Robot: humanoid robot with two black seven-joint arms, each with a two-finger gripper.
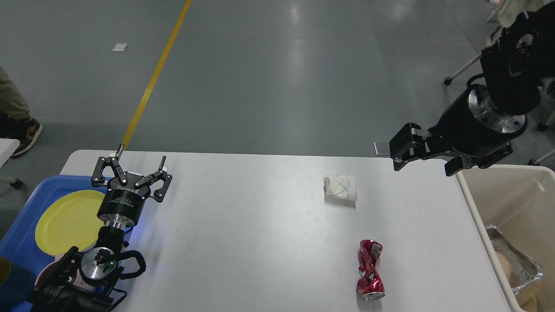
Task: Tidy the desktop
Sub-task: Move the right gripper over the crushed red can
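The white desktop [243, 234] carries a crumpled white paper cup [341, 187] at the back right and a crushed red can [370, 269] near the front right. My left gripper [141, 157] stands open over the desktop's left side, beside the blue tray, with nothing between its fingers. My right gripper [427, 157] hangs open and empty above the desktop's back right corner, to the right of the paper cup and apart from it.
A blue tray [26, 203] with a yellow plate [69, 221] sits at the left edge. A beige bin [520, 195] stands off the right edge, holding a foil container [518, 255]. Office chairs [511, 43] and a person's foot [26, 132] are on the floor beyond.
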